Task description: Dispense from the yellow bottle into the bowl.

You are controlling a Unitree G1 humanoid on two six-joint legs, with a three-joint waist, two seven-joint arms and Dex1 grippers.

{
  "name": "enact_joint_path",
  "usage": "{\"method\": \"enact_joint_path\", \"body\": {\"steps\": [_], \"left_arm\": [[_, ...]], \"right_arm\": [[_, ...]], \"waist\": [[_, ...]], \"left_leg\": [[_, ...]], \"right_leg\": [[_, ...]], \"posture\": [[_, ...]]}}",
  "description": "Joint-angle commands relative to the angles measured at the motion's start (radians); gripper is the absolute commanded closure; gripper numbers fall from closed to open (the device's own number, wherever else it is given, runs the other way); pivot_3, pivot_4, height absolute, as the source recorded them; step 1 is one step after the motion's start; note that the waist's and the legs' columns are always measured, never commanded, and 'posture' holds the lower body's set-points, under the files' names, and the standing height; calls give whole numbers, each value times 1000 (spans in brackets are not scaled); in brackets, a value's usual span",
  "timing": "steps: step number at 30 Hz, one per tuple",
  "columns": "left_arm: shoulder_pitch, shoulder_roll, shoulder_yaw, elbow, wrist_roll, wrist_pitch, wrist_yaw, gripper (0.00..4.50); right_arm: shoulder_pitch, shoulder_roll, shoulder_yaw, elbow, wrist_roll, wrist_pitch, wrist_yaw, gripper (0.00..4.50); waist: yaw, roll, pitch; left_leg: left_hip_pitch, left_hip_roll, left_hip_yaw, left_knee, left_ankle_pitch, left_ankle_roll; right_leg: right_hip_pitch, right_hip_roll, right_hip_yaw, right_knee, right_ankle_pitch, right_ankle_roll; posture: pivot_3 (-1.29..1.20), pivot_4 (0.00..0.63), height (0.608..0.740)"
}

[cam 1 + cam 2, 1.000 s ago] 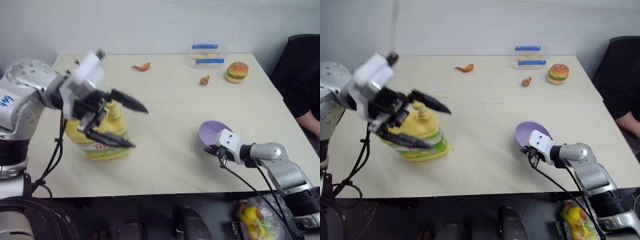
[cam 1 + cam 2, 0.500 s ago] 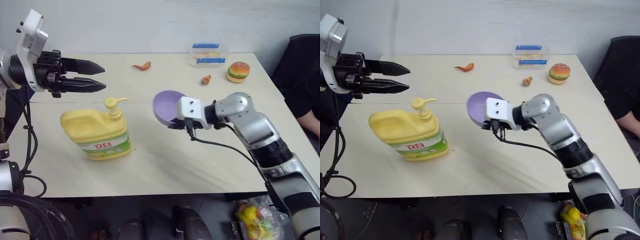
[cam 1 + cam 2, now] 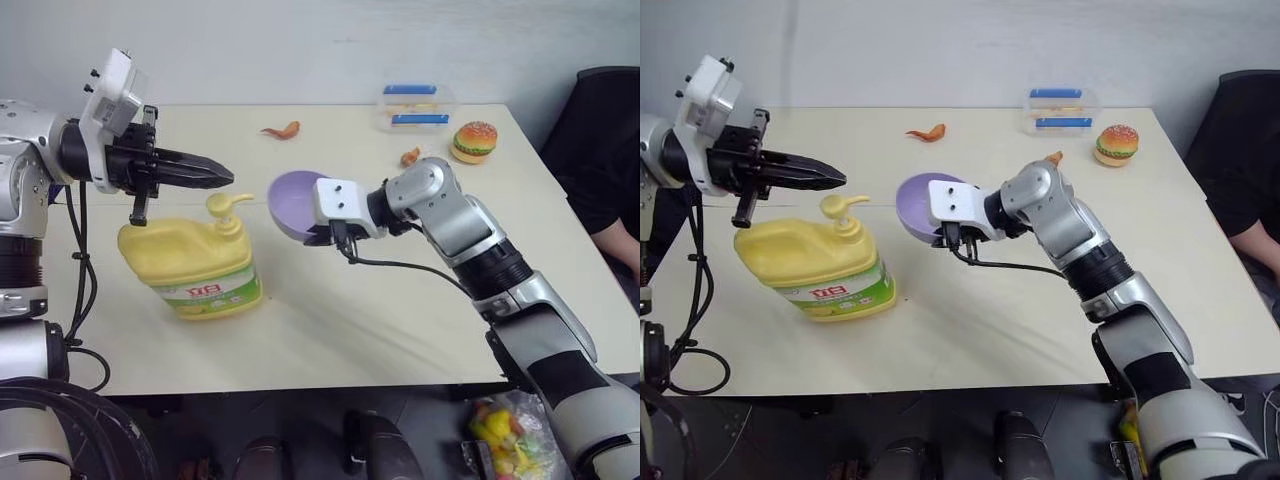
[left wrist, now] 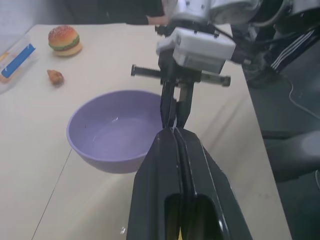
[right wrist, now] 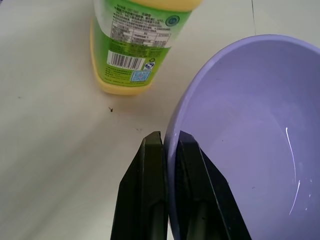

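Right tool (image 5: 169, 140) grips bowl (image 3: 293, 203) rim beside yellow bottle (image 3: 190, 267), seemingly airborne

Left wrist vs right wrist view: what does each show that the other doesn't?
Left wrist: the shut left gripper, the right gripper face-on pinching the bowl rim, plus the toy burger and the small brown toy beyond.
Right wrist: the yellow bottle with its label and barcode.
Both: the bowl and the table.
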Motion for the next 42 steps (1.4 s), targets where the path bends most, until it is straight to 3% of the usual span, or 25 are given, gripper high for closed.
{"method": "enact_joint_path", "body": {"steps": [1, 7, 24, 42], "left_arm": [[14, 9, 7, -29, 14, -26, -12, 4484], [29, 7, 27, -52, -5, -14, -17, 4484], [125, -31, -49, -37, 114, -156, 30, 4484], [246, -39, -38, -88, 98, -98, 42, 4484]], "right_arm": [[-45, -9, -31, -93, 25, 15, 46, 4500], [-55, -38, -33, -186, 36, 61, 111, 4500], [-94, -55, -38, -248, 62, 87, 158, 4500], [-100, -50, -33, -257, 57, 96, 151, 4500]], "waist": [[0, 0, 0], [3, 0, 0], [7, 1, -1], [8, 9, -6]], "left_leg": [[0, 0, 0, 0, 0, 0], [0, 0, -5, 0, 0, 0], [3, 0, -9, 1, 0, 0], [6, -1, -10, 1, 0, 0]], "right_leg": [[0, 0, 0, 0, 0, 0], [0, -1, 0, 0, 0, 0], [3, -2, -1, 2, 0, 0], [7, -4, -1, 2, 0, 0]], "posture": [[0, 150, 740], [0, 150, 740], [0, 150, 740], [0, 150, 740]]}}
